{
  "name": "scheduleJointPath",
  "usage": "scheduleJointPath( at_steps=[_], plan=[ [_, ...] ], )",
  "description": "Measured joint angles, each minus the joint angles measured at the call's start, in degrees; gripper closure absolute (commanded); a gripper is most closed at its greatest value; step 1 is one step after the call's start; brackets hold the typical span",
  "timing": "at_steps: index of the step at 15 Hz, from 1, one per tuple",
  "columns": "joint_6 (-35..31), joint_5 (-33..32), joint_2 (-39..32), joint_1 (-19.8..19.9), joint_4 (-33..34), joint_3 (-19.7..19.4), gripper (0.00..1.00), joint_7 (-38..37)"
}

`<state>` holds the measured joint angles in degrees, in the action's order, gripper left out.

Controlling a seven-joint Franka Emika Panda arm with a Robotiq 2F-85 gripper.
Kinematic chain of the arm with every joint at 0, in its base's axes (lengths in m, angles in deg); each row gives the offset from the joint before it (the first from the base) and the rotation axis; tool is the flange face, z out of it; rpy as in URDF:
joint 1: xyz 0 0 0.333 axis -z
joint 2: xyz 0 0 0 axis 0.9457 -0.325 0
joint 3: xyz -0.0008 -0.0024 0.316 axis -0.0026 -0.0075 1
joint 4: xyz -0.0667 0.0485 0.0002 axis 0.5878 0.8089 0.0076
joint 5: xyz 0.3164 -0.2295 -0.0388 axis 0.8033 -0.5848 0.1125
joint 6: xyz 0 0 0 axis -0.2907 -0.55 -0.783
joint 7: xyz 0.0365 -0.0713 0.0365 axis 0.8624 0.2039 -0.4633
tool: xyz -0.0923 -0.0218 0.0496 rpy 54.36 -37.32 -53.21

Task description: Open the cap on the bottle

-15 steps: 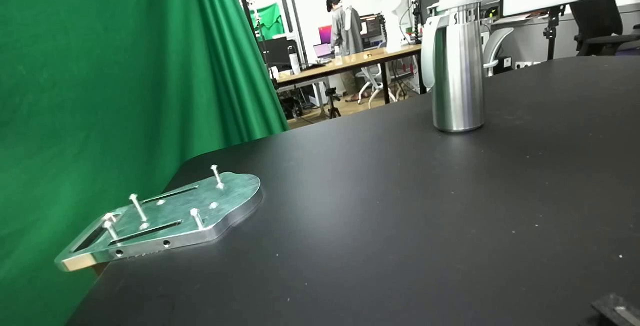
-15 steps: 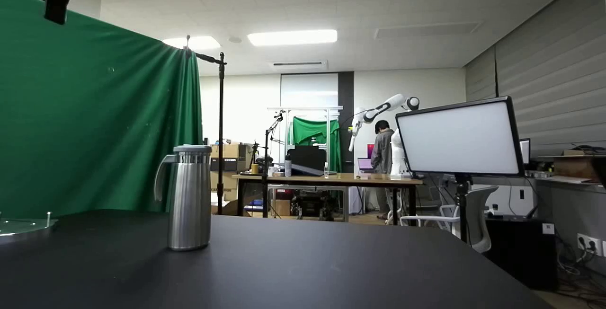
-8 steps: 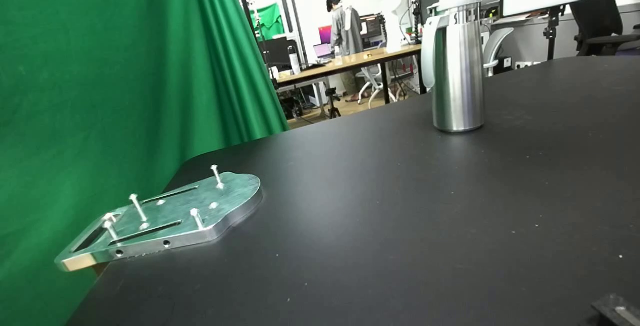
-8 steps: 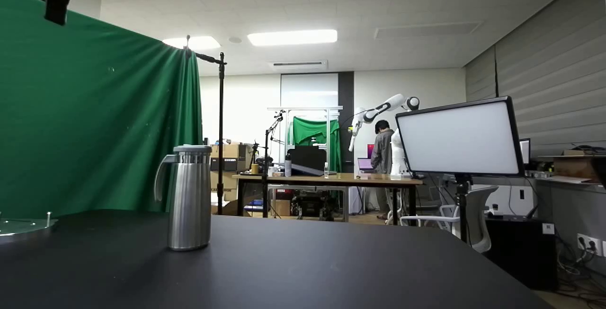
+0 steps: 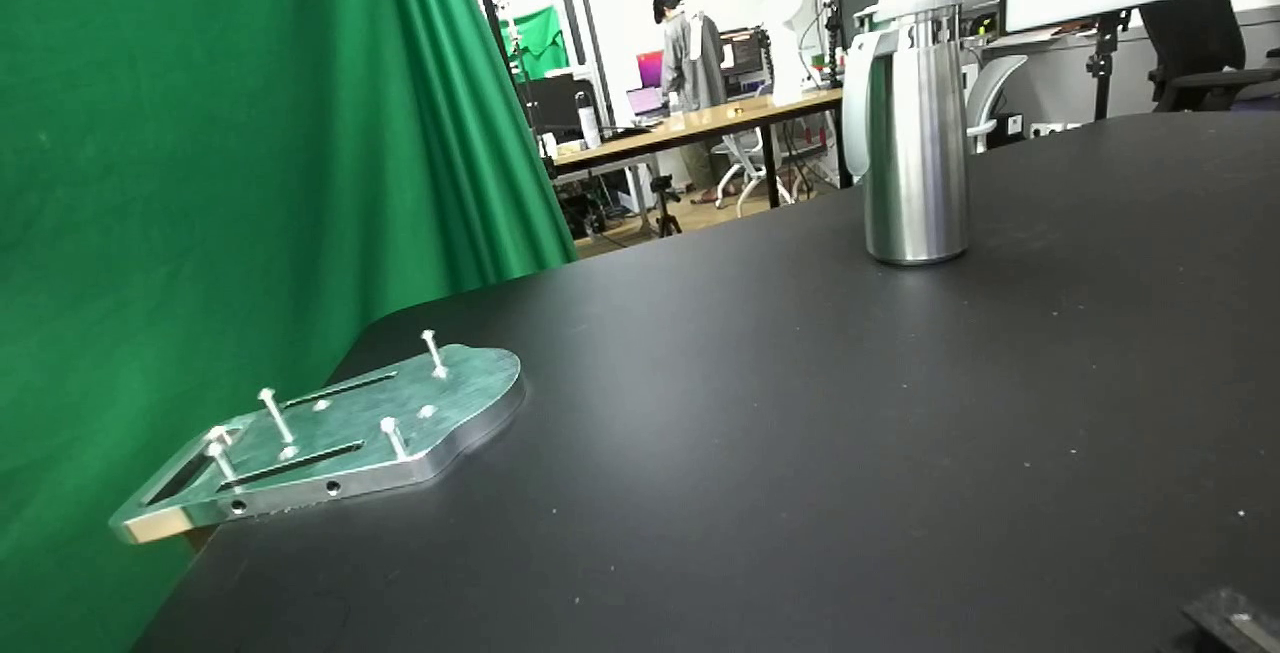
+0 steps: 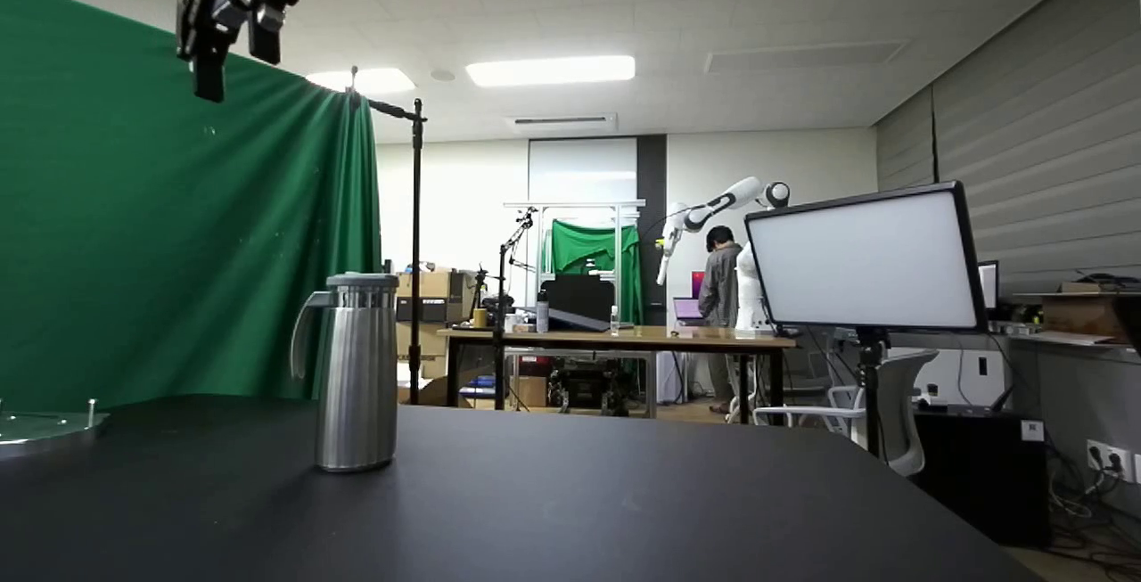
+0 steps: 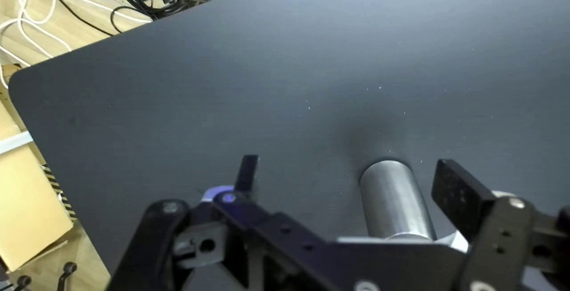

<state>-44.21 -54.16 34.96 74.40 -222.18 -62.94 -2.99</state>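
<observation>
Bottle [image 6: 358,395]: tall brushed stainless-steel carafe, upright on the black counter [image 6: 624,502], left of centre in an exterior view; in an exterior view the bottle [image 5: 918,153] stands toward the upper right.
Cap [image 6: 362,280]: light grey, flat-topped, seated on the bottle's top in both exterior views.
Handle [image 6: 305,332]: grey, on the left side of the bottle in both exterior views.
End effector [image 6: 237,80]: upper left of the frame in an exterior view, pointing down, above the bottle and to its left in the picture, well apart from it.
Fingers [image 7: 458,193]: spread wide in the lower part of the wrist view; the bottle's body shows in the picture between them, closer to the right-hand one, partly hidden behind dark linkage.
Pegged plate [image 5: 460,388]: slotted metal slab with upright bolts, lower left in an exterior view, one end jutting past the counter's edge.
Curtain [image 5: 250,133]: green, filling the left side in both exterior views.
Lit panel [image 6: 856,261]: white, on a black stand, right side of the frame.
Person [image 6: 724,274]: grey clothing, in the background at a wooden desk [image 6: 570,340], near a white robot arm [image 6: 735,196].
Cardboard box [image 7: 31,202]: left edge of the wrist view.
</observation>
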Motion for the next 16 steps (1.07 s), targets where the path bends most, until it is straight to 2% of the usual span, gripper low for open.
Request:
scheduleJointPath(
  at_steps=[7, 13, 16],
  plan=[
    [-5.5, -1.0, -13.6, 0.1, 10.4, -1.8, 0.00, 0.3],
    [-10.0, -1.0, -21.0, 0.0, 18.1, -2.5, 0.00, 0.3],
    [-9.9, -1.0, -24.3, 0.0, 21.2, -3.0, 0.00, 0.2]
  ],
)
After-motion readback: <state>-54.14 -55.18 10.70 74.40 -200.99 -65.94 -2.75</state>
